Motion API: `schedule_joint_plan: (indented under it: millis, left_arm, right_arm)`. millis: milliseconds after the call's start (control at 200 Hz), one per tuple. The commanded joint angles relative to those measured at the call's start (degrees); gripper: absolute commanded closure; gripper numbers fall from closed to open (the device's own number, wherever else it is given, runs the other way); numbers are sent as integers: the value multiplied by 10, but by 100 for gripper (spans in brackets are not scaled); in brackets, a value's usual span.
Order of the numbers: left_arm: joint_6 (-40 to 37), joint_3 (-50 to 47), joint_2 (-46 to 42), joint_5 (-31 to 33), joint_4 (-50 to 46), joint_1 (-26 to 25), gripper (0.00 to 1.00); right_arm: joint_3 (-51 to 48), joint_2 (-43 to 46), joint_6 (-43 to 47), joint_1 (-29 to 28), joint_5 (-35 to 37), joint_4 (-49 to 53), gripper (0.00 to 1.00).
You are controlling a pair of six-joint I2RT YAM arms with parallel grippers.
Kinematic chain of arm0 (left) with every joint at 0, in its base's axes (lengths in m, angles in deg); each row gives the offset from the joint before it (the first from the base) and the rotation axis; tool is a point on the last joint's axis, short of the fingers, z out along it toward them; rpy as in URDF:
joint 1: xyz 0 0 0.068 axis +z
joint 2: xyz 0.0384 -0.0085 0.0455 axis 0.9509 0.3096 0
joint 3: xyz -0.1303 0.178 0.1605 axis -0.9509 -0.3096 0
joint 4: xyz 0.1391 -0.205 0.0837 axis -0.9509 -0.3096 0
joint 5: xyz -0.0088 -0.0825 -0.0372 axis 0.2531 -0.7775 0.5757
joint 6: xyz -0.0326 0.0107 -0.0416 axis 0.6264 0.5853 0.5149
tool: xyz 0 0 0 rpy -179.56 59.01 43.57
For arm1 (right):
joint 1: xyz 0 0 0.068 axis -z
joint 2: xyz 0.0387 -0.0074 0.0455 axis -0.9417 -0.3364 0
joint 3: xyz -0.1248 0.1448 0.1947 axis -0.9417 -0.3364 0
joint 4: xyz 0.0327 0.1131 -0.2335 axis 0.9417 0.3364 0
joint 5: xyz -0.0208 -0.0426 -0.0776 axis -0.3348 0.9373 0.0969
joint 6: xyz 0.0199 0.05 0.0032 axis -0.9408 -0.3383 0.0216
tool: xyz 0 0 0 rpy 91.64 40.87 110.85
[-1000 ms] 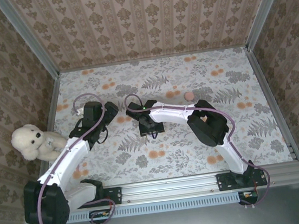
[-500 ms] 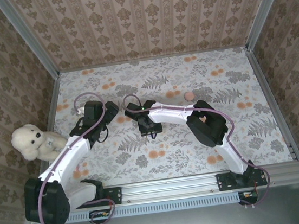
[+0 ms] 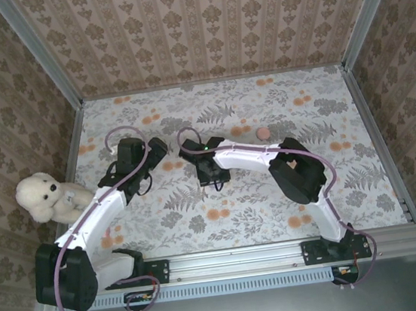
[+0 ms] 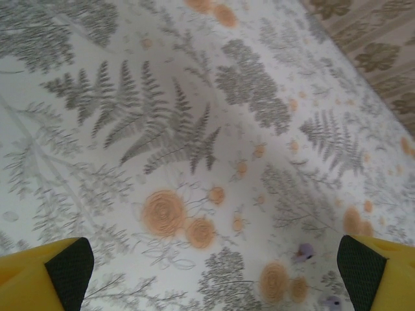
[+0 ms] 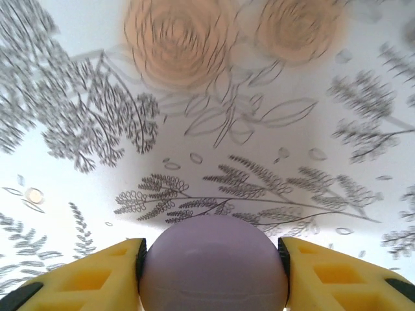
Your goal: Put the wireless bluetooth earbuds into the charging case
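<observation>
You have patterned wallpaper walls behind the plush bear, and a floral-printed table to its right.

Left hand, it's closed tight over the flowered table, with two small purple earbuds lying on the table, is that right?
Not quite. The left hand is wide open, not closed: the left wrist view shows its yellow fingers far apart at the bottom corners. The rest holds: it is over the flowered table, with two small purple earbuds lying on it.
</observation>
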Motion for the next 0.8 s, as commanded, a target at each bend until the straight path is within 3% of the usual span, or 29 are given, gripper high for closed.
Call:
schedule_joint_plan:
  millis: [0,365,455,625,795]
  left_arm:
    - [-37,-25,2,-45,96,-6,0]
    - [-96,-80,66,-160,333,-37,0]
    - [-93,-102,92,-176,430,-50,0]
    - [-68,-110,164,-214,573,-76,2]
    - [-49,-86,238,-236,654,-97,7]
  right_arm:
    - [-13,61,-10,35,-18,-37,57]
    - [13,117,-56,157,-97,-109,56]
    - [19,119,-79,178,-118,-128,56]
    - [33,113,-121,197,-152,-157,56]
    - [43,104,-162,200,-175,-190,56]
